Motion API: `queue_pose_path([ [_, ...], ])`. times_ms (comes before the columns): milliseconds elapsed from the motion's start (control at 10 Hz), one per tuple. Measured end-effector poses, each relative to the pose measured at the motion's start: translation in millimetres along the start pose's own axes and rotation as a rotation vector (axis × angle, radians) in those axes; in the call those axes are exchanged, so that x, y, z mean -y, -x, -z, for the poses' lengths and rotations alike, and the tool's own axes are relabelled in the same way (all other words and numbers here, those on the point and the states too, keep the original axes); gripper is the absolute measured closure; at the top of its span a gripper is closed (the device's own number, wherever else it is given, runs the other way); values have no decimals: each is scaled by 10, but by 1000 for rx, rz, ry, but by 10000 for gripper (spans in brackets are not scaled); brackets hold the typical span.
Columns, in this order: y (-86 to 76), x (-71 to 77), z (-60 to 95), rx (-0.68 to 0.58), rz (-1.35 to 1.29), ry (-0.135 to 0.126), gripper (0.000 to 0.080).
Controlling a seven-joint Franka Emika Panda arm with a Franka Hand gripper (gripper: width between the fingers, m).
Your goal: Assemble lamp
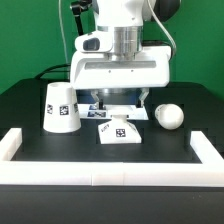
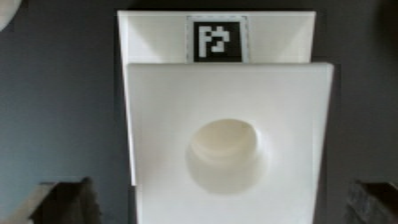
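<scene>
A plain green wall (image 1: pixel 25 40) closes off the room behind the rig. Below it lies a flat black surface (image 1: pixel 22 98), matte and dark in the exterior view and dull grey in the wrist view (image 2: pixel 63 100). A long white rail (image 1: pixel 110 172) runs along the near edge of the surface and turns back at both ends, fencing the work area on three sides.

The white arm (image 1: pixel 120 40) comes down over the middle of the surface, its broad hand hanging low behind the lamp parts.

The shade (image 1: pixel 60 107) is the largest lamp part. It stands on its wide end, narrow end up, on the exterior view's left, with a black-and-white tag on its side. It is well apart from the other parts.

The base (image 1: pixel 120 131) lies flat in the middle of the surface, just in front of the hand, tags facing the camera. The wrist view looks straight down on the base (image 2: pixel 228 120), showing a round socket (image 2: pixel 228 152) sunk into its top and one tag (image 2: pixel 221 40) on its lower step.

The bulb (image 1: pixel 170 116) rests on the surface on the exterior view's right, near the base but not touching it.

The jaws stand wide apart. Their dark tips (image 2: pixel 71 200) show at the picture's corners in the wrist view, clear of the base and gripping nothing.
</scene>
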State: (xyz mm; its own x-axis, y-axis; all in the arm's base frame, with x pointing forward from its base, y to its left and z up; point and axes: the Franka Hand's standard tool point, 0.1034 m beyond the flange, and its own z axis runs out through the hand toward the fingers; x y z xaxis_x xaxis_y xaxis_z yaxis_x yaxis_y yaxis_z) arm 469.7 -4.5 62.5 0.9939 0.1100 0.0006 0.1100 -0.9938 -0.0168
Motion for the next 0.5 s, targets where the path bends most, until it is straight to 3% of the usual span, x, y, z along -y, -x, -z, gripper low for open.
queue_pose_path([
  [500, 65, 22, -169, 8, 2, -2, 100],
])
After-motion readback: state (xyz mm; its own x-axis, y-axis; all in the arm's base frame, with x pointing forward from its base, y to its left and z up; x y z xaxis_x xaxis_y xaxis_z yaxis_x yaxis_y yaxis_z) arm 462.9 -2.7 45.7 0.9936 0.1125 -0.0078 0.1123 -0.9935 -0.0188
